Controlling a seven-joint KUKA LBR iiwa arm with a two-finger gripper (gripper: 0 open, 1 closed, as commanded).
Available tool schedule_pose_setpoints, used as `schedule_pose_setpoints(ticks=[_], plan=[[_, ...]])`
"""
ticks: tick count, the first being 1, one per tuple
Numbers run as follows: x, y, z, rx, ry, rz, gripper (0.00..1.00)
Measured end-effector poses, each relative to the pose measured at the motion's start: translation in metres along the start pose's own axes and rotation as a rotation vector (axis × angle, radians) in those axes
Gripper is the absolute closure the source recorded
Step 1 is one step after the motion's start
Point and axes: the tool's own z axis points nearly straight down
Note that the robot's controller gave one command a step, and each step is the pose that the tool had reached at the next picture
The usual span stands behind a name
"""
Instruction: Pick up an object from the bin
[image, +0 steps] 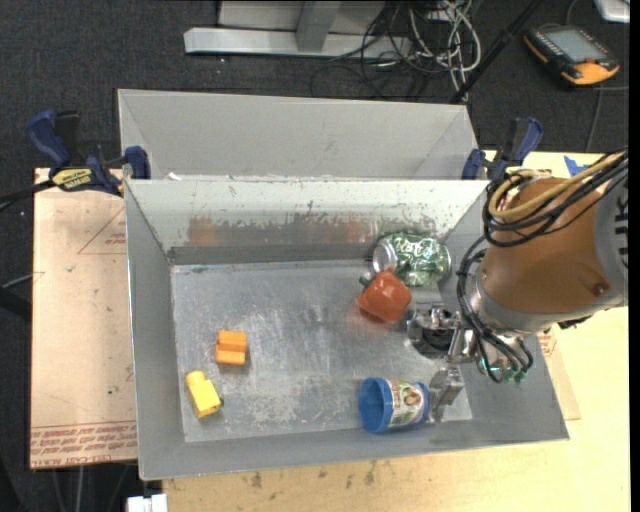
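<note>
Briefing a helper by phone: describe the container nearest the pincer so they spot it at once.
In the grey metal bin, look to the lower right corner. A small labelled can lies on its side there, beside the pincer; only it has a blue end.

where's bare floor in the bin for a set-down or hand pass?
Biggest free patch: middle of the bin floor, between the orange block and the red cup. Also free: the back-left strip along the far wall. Crowded: the view's right, where the crumpled green can, red cup, blue-capped can and gripper cluster.
</note>
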Motion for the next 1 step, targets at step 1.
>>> schedule_pose_setpoints(ticks=[1], plan=[[-0.0018, 0.0001, -0.0039, 0.001, -0.008, -0.002, 0.0]])
